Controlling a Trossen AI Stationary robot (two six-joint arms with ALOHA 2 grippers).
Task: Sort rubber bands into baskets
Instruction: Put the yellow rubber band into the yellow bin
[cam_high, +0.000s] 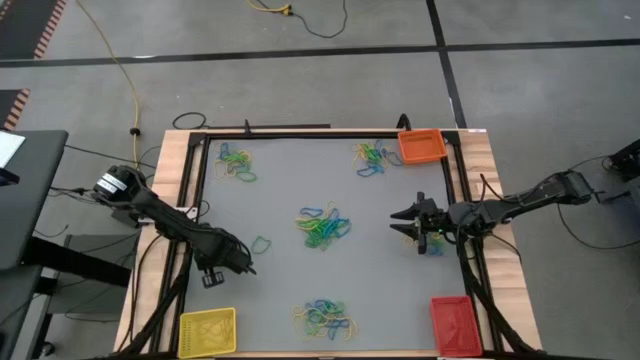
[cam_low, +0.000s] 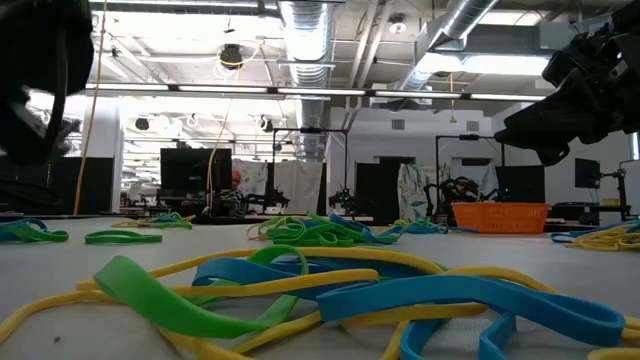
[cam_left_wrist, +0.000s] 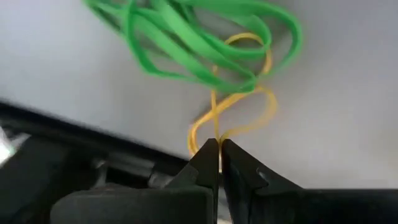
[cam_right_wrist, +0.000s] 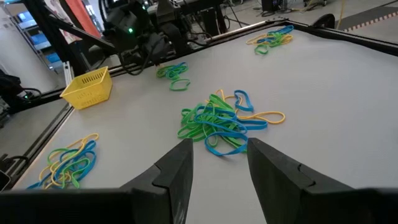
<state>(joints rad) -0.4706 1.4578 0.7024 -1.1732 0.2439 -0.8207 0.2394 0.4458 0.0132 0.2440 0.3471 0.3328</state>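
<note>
Well, the thin, flexible rubber bands in yellow, green and blue lie in loose tangles across the grey table mat (cam_high: 290, 180), and the biggest heap (cam_high: 324, 227) sits at the mat's centre, its loops piled over one another. More lots ring that central heap: one cluster (cam_high: 236, 163) toward the mat's far left corner, one (cam_high: 370, 157) toward its far right corner, one (cam_high: 325, 317) at the near edge, one under each gripper, and a lone green loop (cam_high: 262, 243) just left of the heap. From table height the near cluster shows flat, ribbon-like bands, blue and yellow crossing under a green one. The left gripper (cam_left_wrist: 218, 149) hangs left of the heap at the mat's left edge, its two dark fingers pressed together on a thin yellow rubber band (cam_left_wrist: 230, 112) that twists in a figure of eight, with several green bands (cam_left_wrist: 193, 37) tangled into its far end. The right gripper (cam_right_wrist: 217, 149) hovers to the right of the central heap, pointed at it, its fingers standing apart with nothing between them. Three small, rectangular, low-walled plastic baskets stand at the mat's corners: the orange basket (cam_high: 421, 146) at the far right, the red basket (cam_high: 451, 324) at the near right, the yellow basket (cam_high: 207, 331) at the near left. I can make out no band in any of them.
</note>
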